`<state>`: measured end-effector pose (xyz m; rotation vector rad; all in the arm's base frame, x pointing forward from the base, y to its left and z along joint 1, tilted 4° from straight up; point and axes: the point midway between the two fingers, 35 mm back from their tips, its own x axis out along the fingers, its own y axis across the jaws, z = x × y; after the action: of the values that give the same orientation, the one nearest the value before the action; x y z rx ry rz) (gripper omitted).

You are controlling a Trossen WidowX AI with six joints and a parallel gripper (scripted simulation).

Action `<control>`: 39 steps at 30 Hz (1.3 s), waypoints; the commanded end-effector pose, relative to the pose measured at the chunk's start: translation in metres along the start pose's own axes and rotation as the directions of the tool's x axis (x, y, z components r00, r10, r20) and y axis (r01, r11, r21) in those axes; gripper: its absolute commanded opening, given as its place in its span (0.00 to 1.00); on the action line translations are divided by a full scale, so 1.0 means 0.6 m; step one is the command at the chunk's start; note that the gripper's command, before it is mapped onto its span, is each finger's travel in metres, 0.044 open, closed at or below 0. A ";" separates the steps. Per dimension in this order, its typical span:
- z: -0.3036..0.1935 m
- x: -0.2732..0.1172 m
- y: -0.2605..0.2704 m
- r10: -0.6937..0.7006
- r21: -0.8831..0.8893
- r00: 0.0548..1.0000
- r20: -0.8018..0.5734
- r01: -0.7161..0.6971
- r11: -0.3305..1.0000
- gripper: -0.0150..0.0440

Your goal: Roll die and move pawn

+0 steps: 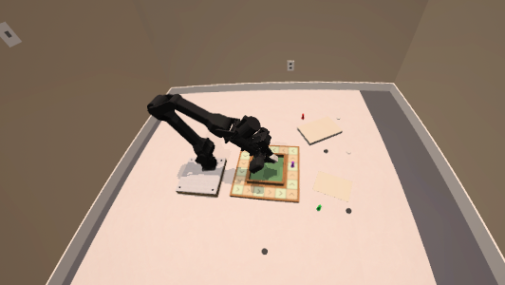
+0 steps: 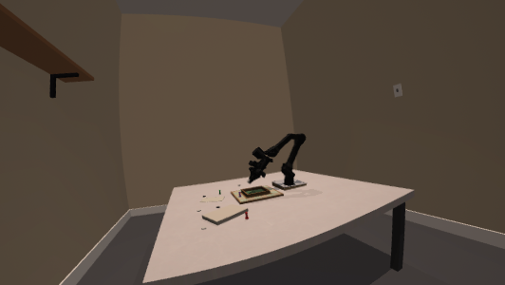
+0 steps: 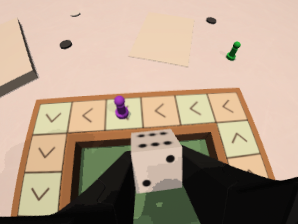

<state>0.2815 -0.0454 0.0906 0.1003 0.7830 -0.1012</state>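
Observation:
My gripper [image 1: 271, 159] [image 3: 154, 155] is shut on the white die [image 3: 157, 162] [image 1: 274, 158] and holds it tilted above the dice tray [image 1: 266, 182] [image 3: 90, 172] [image 2: 255, 191]. In the wrist view the die's upper face shows six pips and its near face two. The tray sits in the middle of the board [image 1: 270, 192] [image 3: 160, 111] [image 2: 258, 199], inside the ring of arrowed squares. The purple pawn [image 1: 292, 164] [image 3: 121, 108] [image 2: 239, 194] stands upright on a pale green square, third from the left in the wrist view's far row, where neighbouring arrows point left. The fingers hide part of the tray.
A green pawn [image 1: 319, 207] [image 3: 233, 51] and a red pawn [image 1: 303, 116] [image 2: 246, 216] stand off the board. A thick beige slab [image 1: 319, 129] [image 2: 225, 215] and a thin beige sheet [image 1: 333, 185] [image 3: 164, 40] lie beyond it. Several small discs lie around, one dark disc [image 1: 264, 251] apart.

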 end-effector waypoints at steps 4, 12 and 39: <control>0.000 -0.019 0.003 0.006 0.002 0.998 0.055 -0.006 1.000 0.25; -0.006 -0.070 0.007 0.006 0.002 0.999 0.053 -0.006 1.000 0.25; 0.024 -0.095 0.005 0.004 0.002 0.999 0.052 -0.004 1.000 0.79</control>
<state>0.2487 -0.0400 0.1193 0.1028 0.7500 -0.1062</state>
